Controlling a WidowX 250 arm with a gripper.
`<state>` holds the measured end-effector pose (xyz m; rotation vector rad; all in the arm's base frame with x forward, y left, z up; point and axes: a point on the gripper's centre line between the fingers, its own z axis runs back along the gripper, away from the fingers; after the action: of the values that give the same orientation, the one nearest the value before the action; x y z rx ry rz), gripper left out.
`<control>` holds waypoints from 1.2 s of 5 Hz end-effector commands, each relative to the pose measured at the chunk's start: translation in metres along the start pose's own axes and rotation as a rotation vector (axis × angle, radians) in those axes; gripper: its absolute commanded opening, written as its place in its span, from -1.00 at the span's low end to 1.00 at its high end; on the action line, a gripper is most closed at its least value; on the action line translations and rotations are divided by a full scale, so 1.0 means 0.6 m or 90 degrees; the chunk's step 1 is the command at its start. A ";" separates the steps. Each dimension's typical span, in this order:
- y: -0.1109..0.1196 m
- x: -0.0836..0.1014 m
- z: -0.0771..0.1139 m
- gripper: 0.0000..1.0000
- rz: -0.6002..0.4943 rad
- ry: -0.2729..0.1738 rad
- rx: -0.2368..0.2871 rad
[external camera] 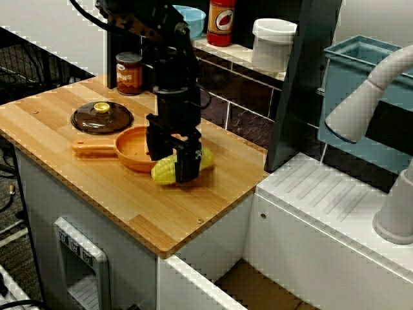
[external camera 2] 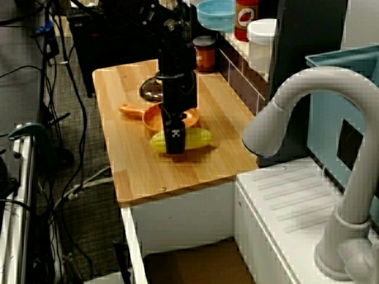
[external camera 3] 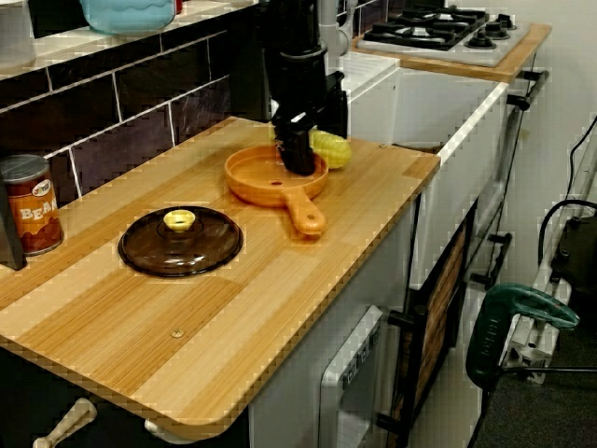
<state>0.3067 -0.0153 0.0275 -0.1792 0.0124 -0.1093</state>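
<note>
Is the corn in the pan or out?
Out. The corn lies on the counter just beside the pan, not inside its rim.

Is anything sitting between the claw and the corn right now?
Yes, the pan's rim. The claw is down right at the corn, with one finger across its front. The orange pan's rim lies between the other finger and the corn.

Dark tiled wall (external camera: 239, 97), wooden counter (external camera: 161, 213)
</note>
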 end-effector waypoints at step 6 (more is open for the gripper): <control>0.134 0.008 0.050 1.00 0.051 -0.039 0.046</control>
<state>0.3163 0.0653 0.0285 -0.1243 -0.0001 -0.0202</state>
